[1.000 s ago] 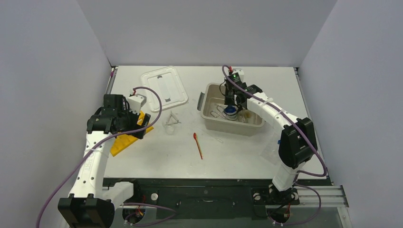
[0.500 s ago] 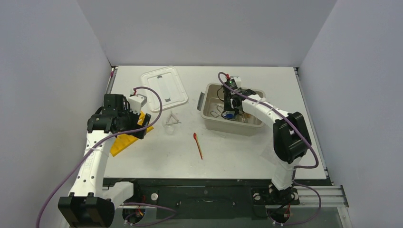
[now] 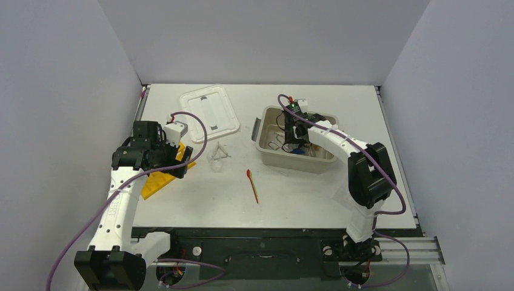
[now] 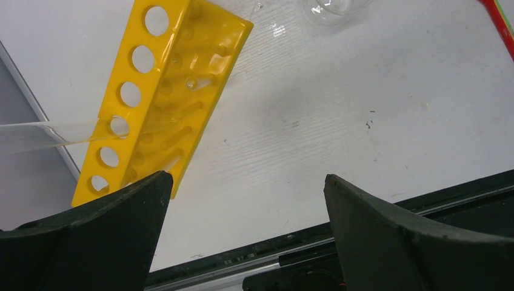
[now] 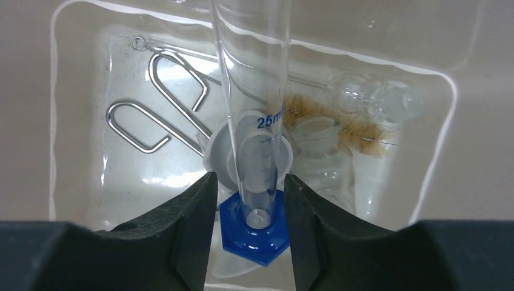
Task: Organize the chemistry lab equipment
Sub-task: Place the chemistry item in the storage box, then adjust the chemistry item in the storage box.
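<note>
The graduated cylinder (image 5: 257, 121) now sits down inside the beige tub (image 5: 54, 121). A second ago we saw its blue hexagonal foot (image 5: 254, 233) held higher, above the tub floor. The right gripper (image 5: 247, 185) has also eased apart: its dark fingers flank the tube loosely, with a sliver of gap on one side, so we judge the piece released rather than gripped. That puts one more item in the tub, and the arm looks ready to lift clear. The cylinder is clear and thin-walled, with printed graduations and a hard plastic foot. Around it lie bent wire tongs (image 5: 160, 115), a bristly tan brush (image 5: 327, 118) on a twisted wire stem, and a small clear beaker (image 5: 315, 145). All but the brush are smooth and likely to clink. Out on the matte white table, the glossy yellow holed rack (image 4: 163, 91) lies tipped on its side. The left gripper (image 4: 242, 188) hangs above it with jaws spread wide, holding nothing. A red spatula (image 3: 253, 185) lies apart, mid-table.
</note>
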